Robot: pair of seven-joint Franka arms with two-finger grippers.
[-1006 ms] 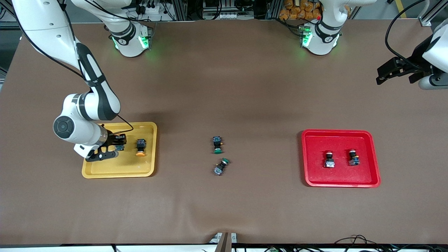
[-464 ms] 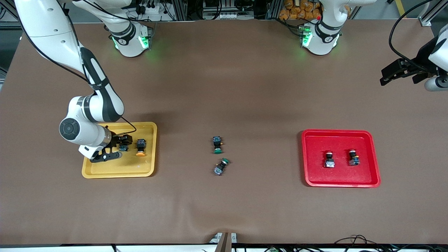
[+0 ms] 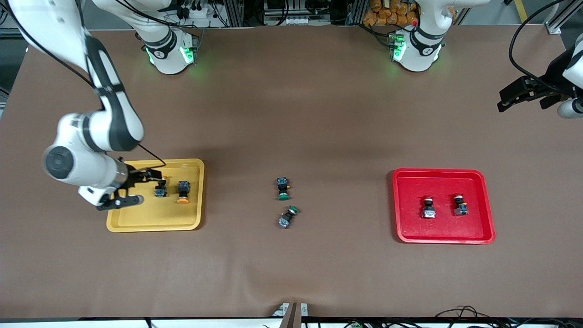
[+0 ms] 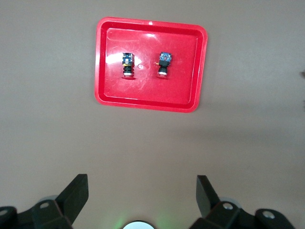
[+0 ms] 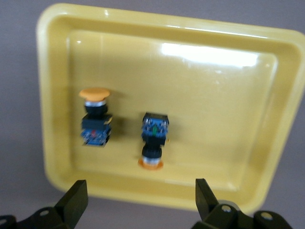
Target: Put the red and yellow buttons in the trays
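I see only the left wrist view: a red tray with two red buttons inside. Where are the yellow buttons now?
Observer: Both yellow buttons lie in the yellow tray, toward the right arm's end of the table.
Operator: My left gripper waits open. Does the right one hold anything?
Observer: No. The right gripper is open over that tray's edge, empty.
Operator: Does anything lie loose?
Observer: Two green buttons lie on the table between the yellow tray and the red tray.

The table's middle (image 3: 291, 114) is obstructed only by two green-capped switches (image 3: 283, 188), while open room is left in each tray's part nearest the front camera, yellow tray (image 3: 155, 223) and red tray (image 3: 444, 234).
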